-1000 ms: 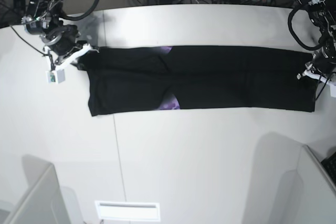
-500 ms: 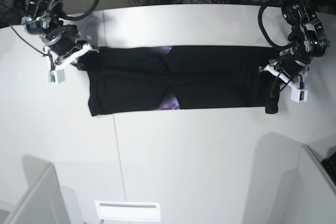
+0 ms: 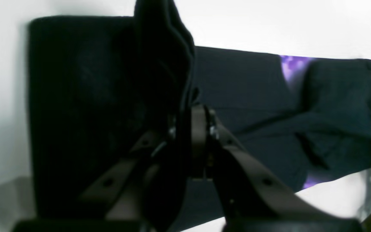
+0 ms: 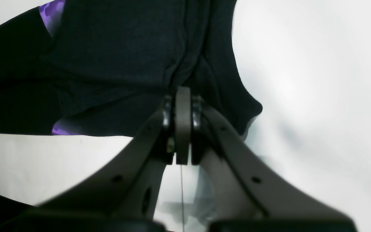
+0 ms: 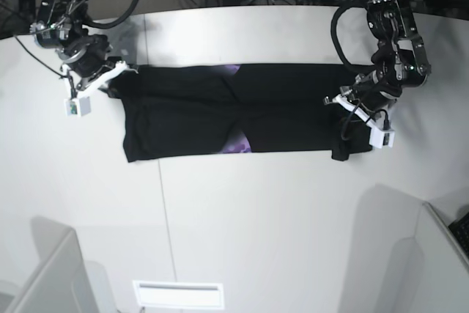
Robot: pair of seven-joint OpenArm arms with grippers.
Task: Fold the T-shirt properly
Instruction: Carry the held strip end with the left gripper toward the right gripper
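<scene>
The T-shirt (image 5: pixel 234 111) lies as a long band across mid-frame on the surface (image 5: pixel 242 218). Both jaws grip cloth: left gripper (image 5: pixel 357 108) lifting one end, right gripper (image 5: pixel 110 75) pinning the other. Advance level; align edges before release.

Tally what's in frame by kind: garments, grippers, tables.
T-shirt: 1
Grippers: 2, left gripper and right gripper, each shut on the shirt
Table: 1
Total: 4
</scene>
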